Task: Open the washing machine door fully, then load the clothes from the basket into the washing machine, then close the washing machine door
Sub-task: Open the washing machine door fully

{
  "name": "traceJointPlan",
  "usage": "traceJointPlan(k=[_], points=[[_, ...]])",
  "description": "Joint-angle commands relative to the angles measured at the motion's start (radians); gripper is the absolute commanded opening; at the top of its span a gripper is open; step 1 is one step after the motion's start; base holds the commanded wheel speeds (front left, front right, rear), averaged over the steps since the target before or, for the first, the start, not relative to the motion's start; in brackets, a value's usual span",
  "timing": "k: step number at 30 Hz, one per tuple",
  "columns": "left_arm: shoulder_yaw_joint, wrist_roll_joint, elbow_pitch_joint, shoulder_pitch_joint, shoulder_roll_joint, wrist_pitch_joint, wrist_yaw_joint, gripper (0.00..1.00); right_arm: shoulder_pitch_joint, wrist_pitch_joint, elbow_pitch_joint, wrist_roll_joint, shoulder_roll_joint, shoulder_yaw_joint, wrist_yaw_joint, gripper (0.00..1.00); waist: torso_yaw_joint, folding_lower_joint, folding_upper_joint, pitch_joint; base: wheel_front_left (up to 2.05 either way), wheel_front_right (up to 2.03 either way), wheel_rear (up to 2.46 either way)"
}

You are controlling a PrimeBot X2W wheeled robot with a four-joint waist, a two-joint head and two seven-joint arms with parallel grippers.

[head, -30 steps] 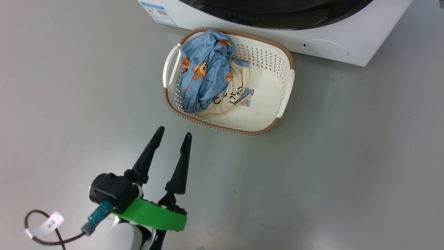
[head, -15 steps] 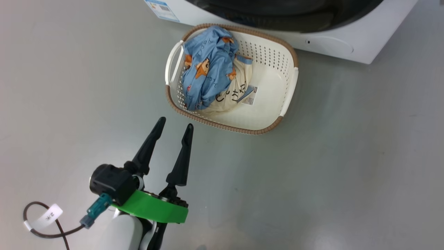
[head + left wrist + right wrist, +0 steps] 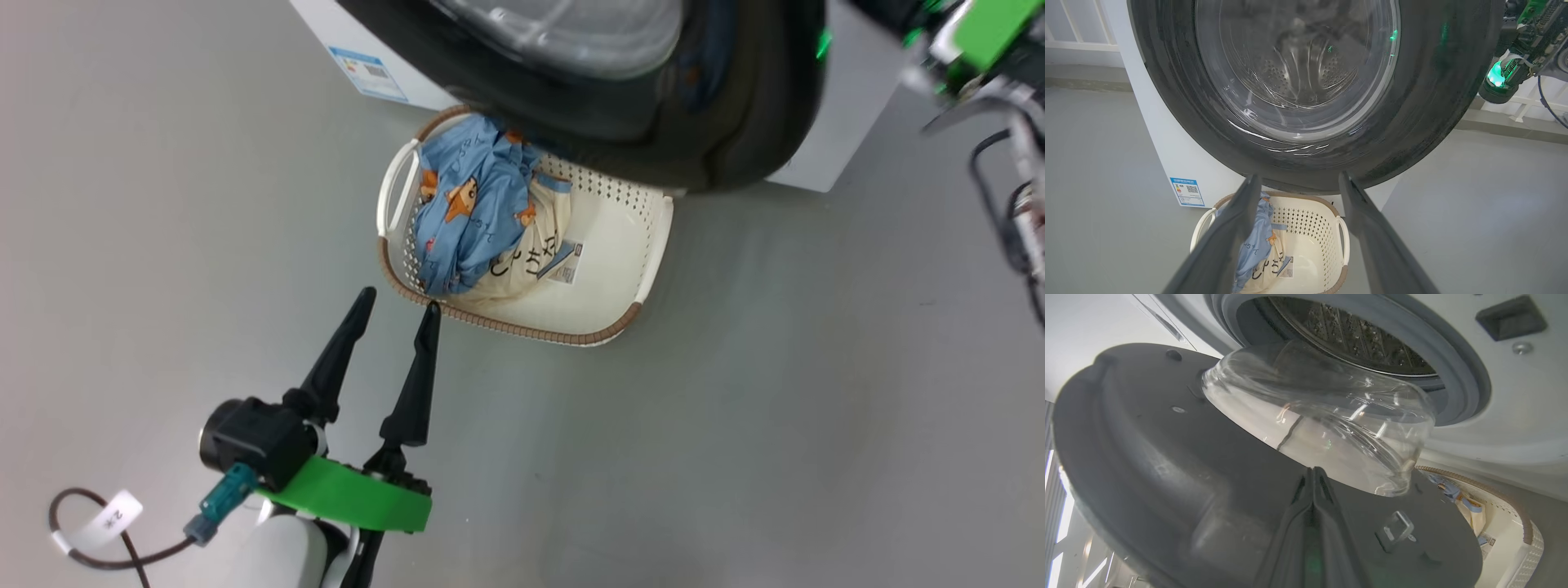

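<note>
The washing machine door (image 3: 735, 122) stands partly open, its black rim hanging over the far rim of the basket (image 3: 571, 335). In the basket lie the clothes: a light blue printed garment (image 3: 469, 212) over a cream lettered one (image 3: 522, 261). My left gripper (image 3: 399, 302) is open just short of the basket's near rim, with nothing between its fingers. In the left wrist view the door (image 3: 1433, 102) sits ahead and above the basket (image 3: 1314, 228). My right gripper (image 3: 1313, 473) is shut and empty, its tips at the door's inner face (image 3: 1167, 477) beside the glass bowl (image 3: 1323, 428). Behind are the drum (image 3: 1355, 339) and the gasket (image 3: 1453, 367).
The white washing machine (image 3: 1167, 155) carries a blue label (image 3: 367, 72) low on its front. Grey floor (image 3: 775, 408) spreads left and right of the basket. My right arm's wrist (image 3: 971, 41) is at the top right. A tagged cable (image 3: 90, 523) loops by my left wrist.
The head camera has shifted. The door has swung out over the basket's far rim, and my right arm has come into view at the top right. The left gripper stays open.
</note>
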Motion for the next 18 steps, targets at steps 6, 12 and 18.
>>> traceJointPlan(k=[6, 12, 18], points=[[0.046, 0.029, -0.012, 0.039, 0.02, -0.009, -0.003, 1.0, 0.096, 0.006, -0.088, 0.002, 0.045, 0.038, 0.002, 0.0, -0.013, 0.0, 0.0, -0.048, 0.0, 0.0, 0.0], [0.056, 0.04, -0.006, 0.069, 0.02, -0.009, -0.003, 1.0, 0.168, 0.015, -0.14, 0.009, 0.062, 0.063, 0.002, 0.0, -0.009, 0.0, 0.0, -0.09, 0.0, 0.0, 0.0], [0.064, 0.044, -0.003, 0.102, 0.021, -0.009, -0.003, 1.0, 0.232, 0.028, -0.187, 0.011, 0.093, 0.101, 0.002, 0.0, 0.0, 0.0, 0.0, -0.134, 0.0, 0.0, 0.0]])
